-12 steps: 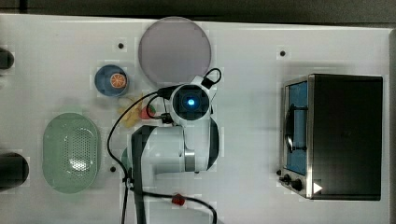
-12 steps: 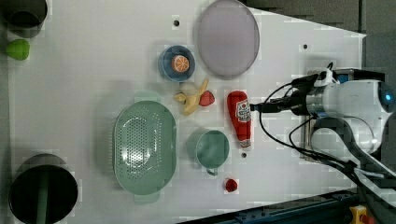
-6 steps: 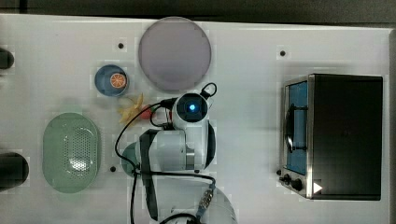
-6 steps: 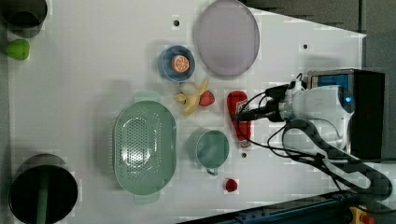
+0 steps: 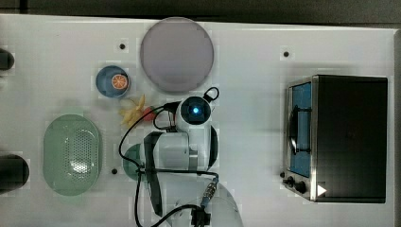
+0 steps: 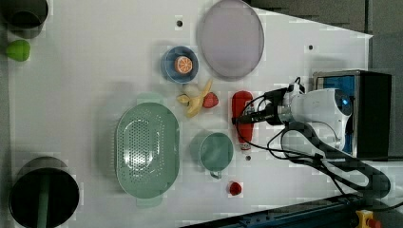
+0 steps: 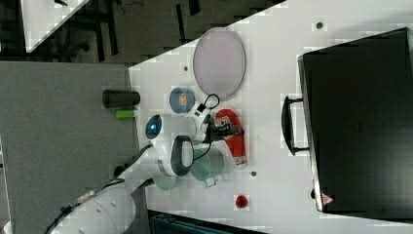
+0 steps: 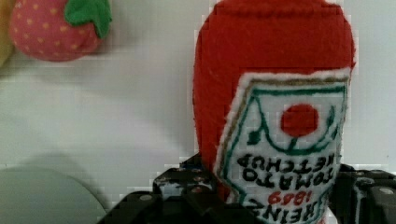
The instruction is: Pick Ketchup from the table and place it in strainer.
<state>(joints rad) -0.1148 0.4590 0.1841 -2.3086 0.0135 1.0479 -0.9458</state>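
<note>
Gripper (image 8: 275,198) now down astride Ketchup (image 8: 275,107).

Ketchup (image 6: 241,114) beside cup (image 6: 216,152)

I see a white table (image 6: 95,57) carrying the strainer (image 6: 147,144), Ketchup (image 6: 241,107), grey plate (image 6: 230,39), green cup (image 6: 216,152), toaster oven (image 5: 345,137)

Teal cup (image 6: 216,152) btwn Ketchup (image 6: 241,121) & strainer (image 6: 147,149), strawberry (image 6: 210,100) nearby
</note>
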